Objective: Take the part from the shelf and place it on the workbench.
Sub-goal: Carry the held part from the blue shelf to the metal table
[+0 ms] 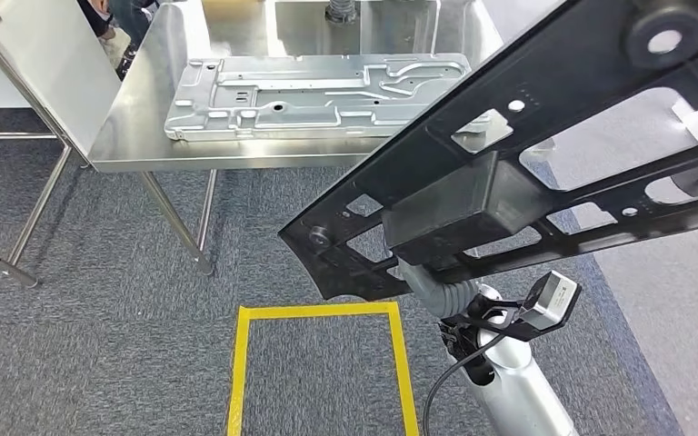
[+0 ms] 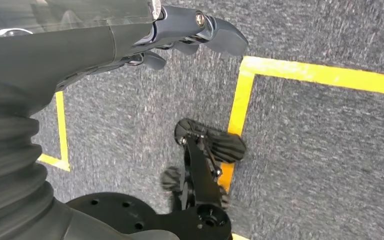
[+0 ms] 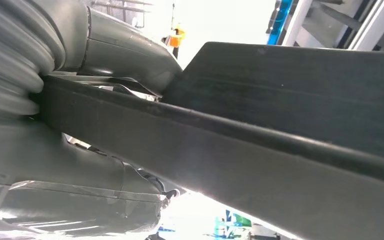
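My right hand (image 3: pixel 80 125) is mostly hidden behind the black part (image 1: pixel 545 154), and the part's far end is cut off at the picture's edge. My fingers (image 3: pixel 125 60) clamp around its edge, holding it tilted in the air, near and right of the workbench (image 1: pixel 136 136). A silver metal panel (image 1: pixel 318 95) lies flat there. My left hand (image 2: pixel 180 35) hangs over the carpet (image 2: pixel 130 125), holding nothing; fingers loosely apart.
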